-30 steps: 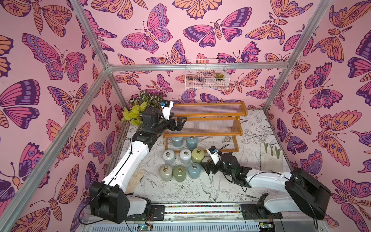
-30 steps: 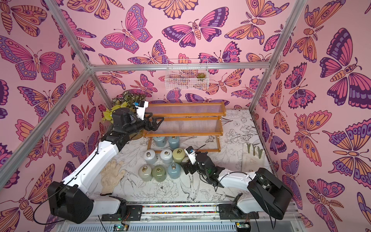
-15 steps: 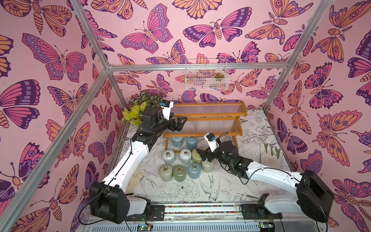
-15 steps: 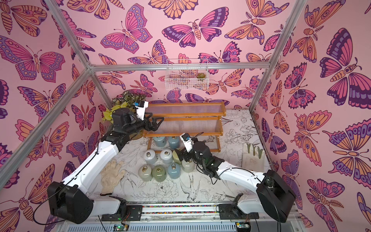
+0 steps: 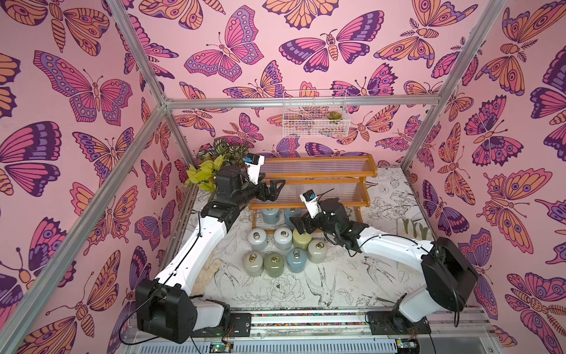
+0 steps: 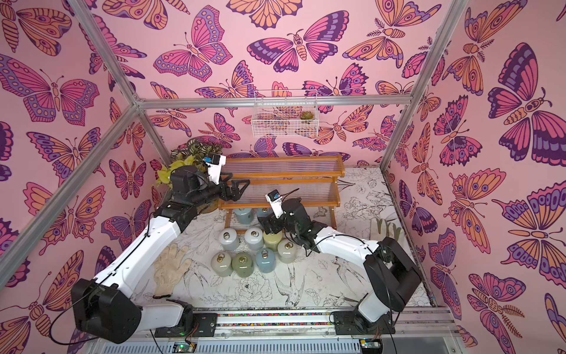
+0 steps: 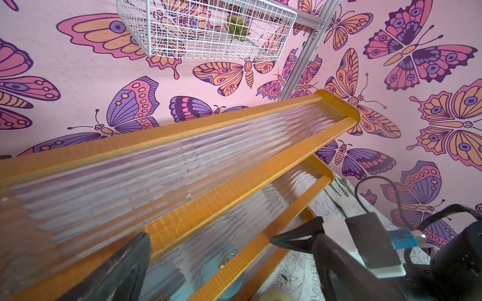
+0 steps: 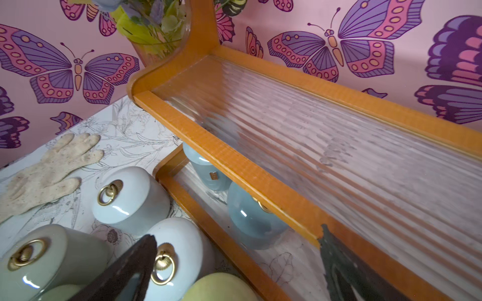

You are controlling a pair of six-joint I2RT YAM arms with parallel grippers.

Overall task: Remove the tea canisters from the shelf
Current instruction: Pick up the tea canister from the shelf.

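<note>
Mostly done: seven tea canisters point(image 5: 283, 239) stand clustered on the bench point(image 5: 352, 275), at 6 o'clock of the shelf point(image 5: 337, 177), while two blue-grey canisters point(image 5: 270, 215) are left on its lowest tier, toward 9 o'clock. Near them the right pincer point(image 5: 298, 225), and over the middle tier the left pincer point(image 5: 274, 190), both gape wide and empty.

Bright even light, soft shadows; glints on tea canisters point(image 8: 130, 200); wrist views edge-warped, near fingers point(image 8: 125, 273) blurred.

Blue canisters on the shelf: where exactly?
In both top views the blue canisters stand side by side on the bottom tier of the shelf, toward the robot's left, behind the canisters on the table.
</note>
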